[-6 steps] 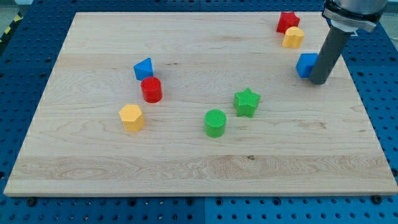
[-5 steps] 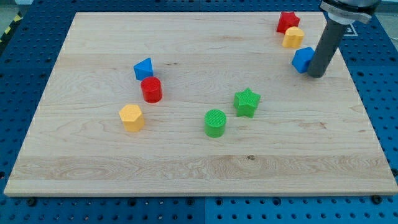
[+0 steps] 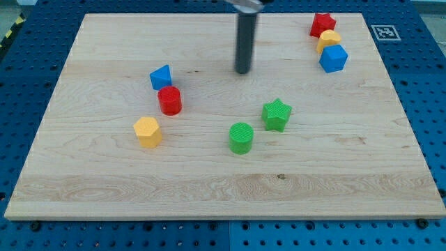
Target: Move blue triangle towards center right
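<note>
Left of my tip point(image 3: 242, 71): blue triangle point(image 3: 161, 77), apex toward view's upper right; no hand

1. No words, brand names or numbers can be read anywhere in view.
2. Only sign: a small black-and-white square marker point(image 3: 382, 32), coded pattern, just off the wooden board point(image 3: 209, 188) at its top right corner in the view.
3. Yellow-and-black hazard striping point(image 3: 10, 31) at the view's left edge; carries no lettering.

Plain dark grey rod, my tip point(image 3: 242, 72) seemingly blunt.
</note>
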Robot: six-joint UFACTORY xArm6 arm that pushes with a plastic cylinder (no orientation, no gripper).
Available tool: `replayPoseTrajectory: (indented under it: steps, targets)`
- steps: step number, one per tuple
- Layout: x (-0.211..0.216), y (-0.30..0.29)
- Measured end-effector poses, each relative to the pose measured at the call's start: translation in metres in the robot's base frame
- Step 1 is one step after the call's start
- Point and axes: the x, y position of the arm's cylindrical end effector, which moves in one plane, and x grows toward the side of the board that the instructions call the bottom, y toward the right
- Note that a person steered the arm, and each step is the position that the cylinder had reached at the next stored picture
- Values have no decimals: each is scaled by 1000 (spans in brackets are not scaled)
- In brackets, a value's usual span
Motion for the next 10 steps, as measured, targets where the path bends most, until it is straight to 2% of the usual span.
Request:
replayPoseTrajectory:
  steps: [2, 3, 4, 6, 10]
  targets:
    - [4, -185]
    - [21, -191]
    - [36, -170]
    - [37, -103]
    - [75, 58]
